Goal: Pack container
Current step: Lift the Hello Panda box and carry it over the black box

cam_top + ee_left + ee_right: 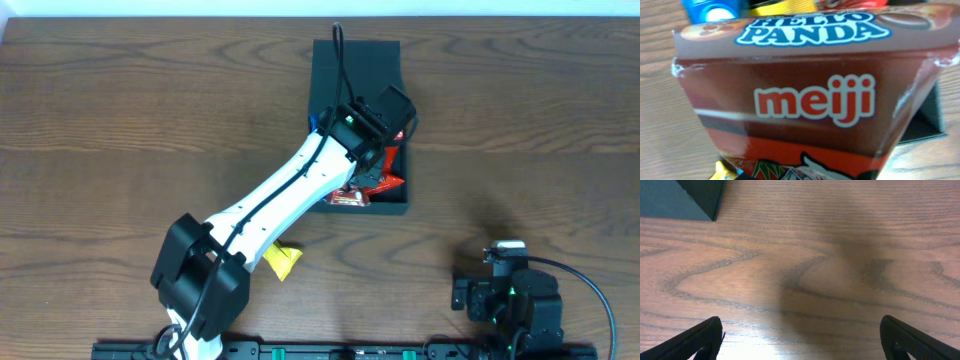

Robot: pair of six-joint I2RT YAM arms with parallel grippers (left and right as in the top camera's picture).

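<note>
The dark teal-black container (357, 60) lies open at the back middle of the table, with red snack packets (350, 197) in its near end. My left gripper (385, 125) reaches down over it. In the left wrist view a brown and red Hello Panda meiji packet (810, 100) fills the frame right at the jaws and hides the fingers. A dark container wall (932, 117) shows behind it. My right gripper (800, 340) is open and empty over bare wood at the front right (508, 255). A container corner (690, 197) shows far off in its view.
A yellow snack packet (283, 260) lies on the table beside the left arm's base. A blue packet (710, 7) and a yellow packet (785, 6) show past the Hello Panda packet.
</note>
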